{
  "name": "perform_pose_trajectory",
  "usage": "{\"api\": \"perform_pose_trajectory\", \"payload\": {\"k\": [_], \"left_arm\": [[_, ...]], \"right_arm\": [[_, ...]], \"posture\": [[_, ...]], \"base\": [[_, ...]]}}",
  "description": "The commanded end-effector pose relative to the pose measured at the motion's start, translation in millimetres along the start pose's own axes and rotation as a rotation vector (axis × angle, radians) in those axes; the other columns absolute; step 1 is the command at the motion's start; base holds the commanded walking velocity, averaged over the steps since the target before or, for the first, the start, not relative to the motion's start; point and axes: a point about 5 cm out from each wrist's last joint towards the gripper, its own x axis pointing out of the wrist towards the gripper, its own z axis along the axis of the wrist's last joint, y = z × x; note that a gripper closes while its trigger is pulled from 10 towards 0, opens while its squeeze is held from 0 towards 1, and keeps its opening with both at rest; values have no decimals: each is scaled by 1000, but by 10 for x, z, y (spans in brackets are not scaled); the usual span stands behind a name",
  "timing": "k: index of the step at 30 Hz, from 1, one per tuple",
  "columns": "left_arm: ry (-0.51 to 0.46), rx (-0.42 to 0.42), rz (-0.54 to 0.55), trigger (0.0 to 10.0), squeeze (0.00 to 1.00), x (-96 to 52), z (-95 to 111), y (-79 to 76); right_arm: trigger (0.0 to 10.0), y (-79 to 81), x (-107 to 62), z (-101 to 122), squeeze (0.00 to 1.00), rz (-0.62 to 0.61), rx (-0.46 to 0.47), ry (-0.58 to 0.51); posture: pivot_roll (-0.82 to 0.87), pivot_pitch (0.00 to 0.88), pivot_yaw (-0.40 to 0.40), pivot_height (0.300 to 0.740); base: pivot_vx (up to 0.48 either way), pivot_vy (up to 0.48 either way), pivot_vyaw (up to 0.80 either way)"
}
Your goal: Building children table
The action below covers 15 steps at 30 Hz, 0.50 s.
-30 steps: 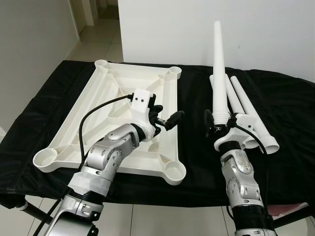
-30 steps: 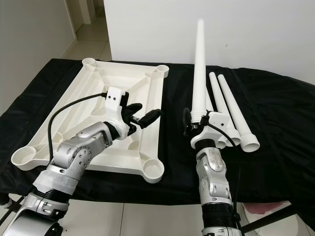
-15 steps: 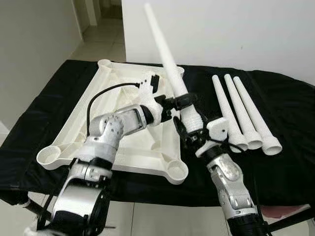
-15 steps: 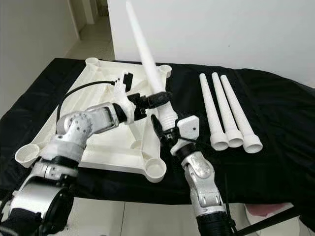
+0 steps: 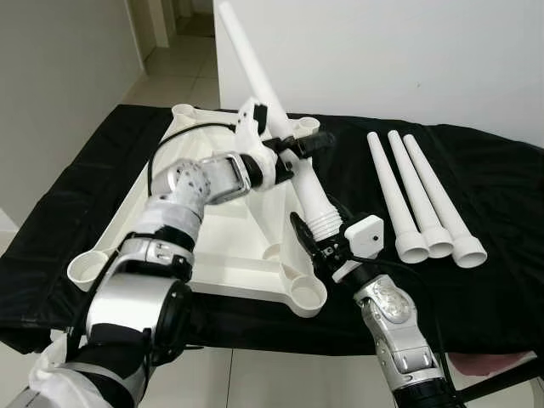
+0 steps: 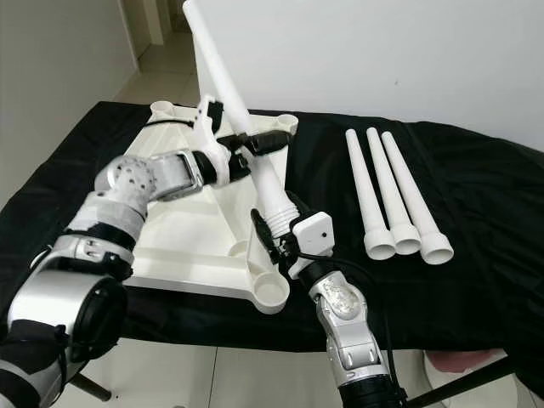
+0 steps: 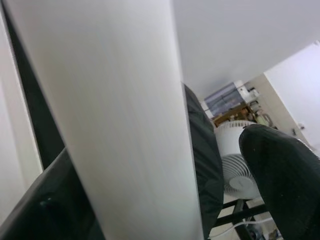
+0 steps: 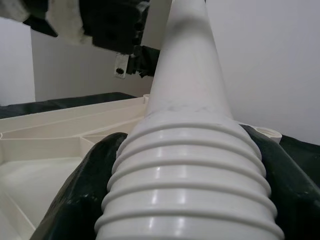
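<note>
Even, bright indoor light; head views sharp, shadows soft. The table leg (image 7: pixel 125 125) (very close to the lens) looks blurred and washed out.

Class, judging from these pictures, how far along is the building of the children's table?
Done: the tabletop lies upside down on the black cloth, with its corner sockets showing and no leg fitted.
In hand: the right gripper clamps one leg at its threaded end, while the left gripper is open around the shaft, tilted above the near socket.
Left: seating this leg, then the three legs lying on the cloth.
</note>
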Motion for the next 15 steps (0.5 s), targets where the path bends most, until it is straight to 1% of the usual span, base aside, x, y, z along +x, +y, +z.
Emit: {"api": "perform_pose_trajectory", "payload": {"k": [1,2,4,6,7,8,9,10,15], "left_arm": [[-77,36,-80,10000,0,-8,263,-129],[-77,36,-80,10000,0,-8,263,-129],[-110,50,-50,10000,0,-33,415,-153],[-110,50,-50,10000,0,-33,415,-153],[-126,38,-45,10000,0,-48,471,-169],[-117,41,-30,510,0,-54,478,-164],[-117,41,-30,510,0,-54,478,-164],[-107,44,-31,0,0,-56,460,-158],[-83,33,-36,0,0,-42,412,-138]], "right_arm": [[10000,39,-35,-29,0,15,-7,13],[10000,39,-35,-29,0,15,-7,13],[10000,55,-37,-40,0,17,-10,16],[10000,55,-37,-40,0,17,-10,16],[10000,57,-36,-44,0,16,-11,18],[10000,56,-35,-47,0,14,-13,18],[10000,56,-35,-47,0,14,-13,18],[10000,54,-31,-51,0,10,-15,18],[10000,53,-24,-51,0,6,-18,14]], "posture": [[12,22,16,740],[12,22,16,740],[15,27,20,740],[15,27,20,740],[15,27,24,740],[14,27,26,740],[14,27,26,740],[15,24,28,740],[15,18,31,740]], "base": [[0,0,0],[0,0,0],[0,0,0],[0,0,0],[0,0,0],[0,0,0],[0,0,0],[0,0,0],[0,0,0]]}}
